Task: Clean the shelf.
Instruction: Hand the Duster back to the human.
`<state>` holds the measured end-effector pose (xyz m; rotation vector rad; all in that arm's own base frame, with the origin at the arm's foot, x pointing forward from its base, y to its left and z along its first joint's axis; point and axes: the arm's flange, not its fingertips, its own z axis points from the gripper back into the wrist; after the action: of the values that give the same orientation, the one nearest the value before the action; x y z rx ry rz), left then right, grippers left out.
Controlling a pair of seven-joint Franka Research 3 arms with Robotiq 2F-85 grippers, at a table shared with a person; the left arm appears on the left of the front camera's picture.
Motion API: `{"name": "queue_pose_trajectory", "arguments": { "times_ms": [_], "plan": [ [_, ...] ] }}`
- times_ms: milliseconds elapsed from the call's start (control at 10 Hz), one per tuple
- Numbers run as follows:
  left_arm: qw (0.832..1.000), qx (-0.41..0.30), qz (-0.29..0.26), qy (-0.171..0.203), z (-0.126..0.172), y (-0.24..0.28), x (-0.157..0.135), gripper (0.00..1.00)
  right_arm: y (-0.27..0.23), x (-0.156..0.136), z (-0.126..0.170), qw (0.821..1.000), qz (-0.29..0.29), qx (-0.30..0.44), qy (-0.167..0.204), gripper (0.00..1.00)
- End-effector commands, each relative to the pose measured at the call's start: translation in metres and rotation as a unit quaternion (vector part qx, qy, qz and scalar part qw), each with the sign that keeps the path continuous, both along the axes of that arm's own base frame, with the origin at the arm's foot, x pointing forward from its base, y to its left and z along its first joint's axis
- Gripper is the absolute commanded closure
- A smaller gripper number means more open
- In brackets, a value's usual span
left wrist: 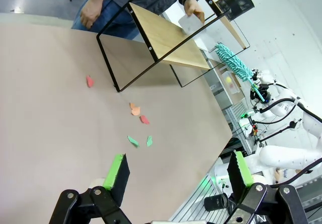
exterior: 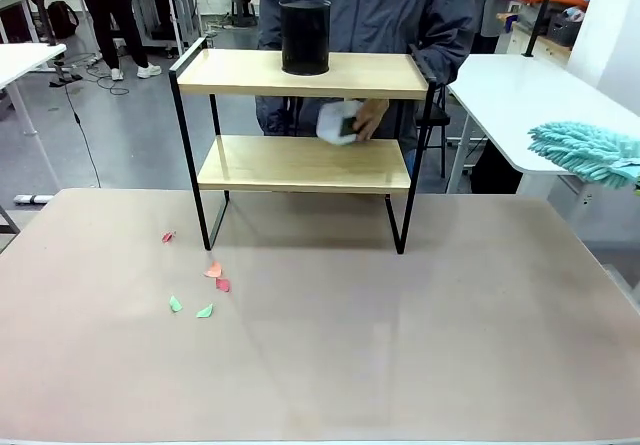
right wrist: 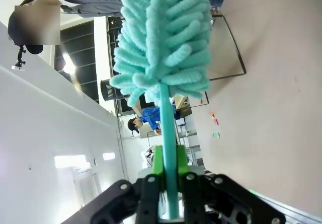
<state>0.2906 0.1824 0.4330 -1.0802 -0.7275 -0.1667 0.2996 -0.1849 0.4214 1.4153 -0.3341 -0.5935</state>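
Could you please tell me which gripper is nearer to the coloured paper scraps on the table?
Left. The left gripper hangs open over the table, paper scraps just ahead of its fingers; the right gripper, holding the teal duster, has them far off.

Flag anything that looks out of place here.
Small pink, red and green scraps lie scattered on the table by the shelf's front left leg: loose litter. Nothing else looks odd; the right hand grips the duster.

Front and left-wrist views: common shelf (exterior: 305, 165)
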Motion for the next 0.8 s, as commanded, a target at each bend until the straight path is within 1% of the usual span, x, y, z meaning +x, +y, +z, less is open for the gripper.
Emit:
{"name": "queue_pose_trajectory", "arguments": {
  "times_ms": [0, 400, 500, 600, 700],
  "plan": [
    [1.0, -0.008, 0.0, -0.016, -0.001, -0.003, -0.001, 0.0, 0.001, 0.003, 0.0, 1.0, -0.003, -0.006, -0.014, 1.0],
    [1.0, -0.008, 0.0, -0.016, -0.001, -0.003, -0.001, 0.0, 0.001, 0.003, 0.0, 1.0, -0.003, -0.006, -0.014, 1.0],
    [1.0, 0.0, 0.0, 0.0, 0.0, 0.0, 0.0, 0.0, 0.0, 0.0, 0.0, 1.0, 0.0, 0.0, 0.0, 0.88],
    [0.998, -0.03, -0.04, -0.032, 0.033, -0.014, -0.002, 0.0, -0.004, -0.003, 0.015, 0.997, 0.01, 0.03, -0.063, 0.88],
    [0.993, -0.04, -0.093, -0.058, 0.06, -0.03, 0.002, 0.0, -0.003, 0.0, 0.044, 0.99, 0.03, 0.04, -0.129, 0.88]
  ]
}}
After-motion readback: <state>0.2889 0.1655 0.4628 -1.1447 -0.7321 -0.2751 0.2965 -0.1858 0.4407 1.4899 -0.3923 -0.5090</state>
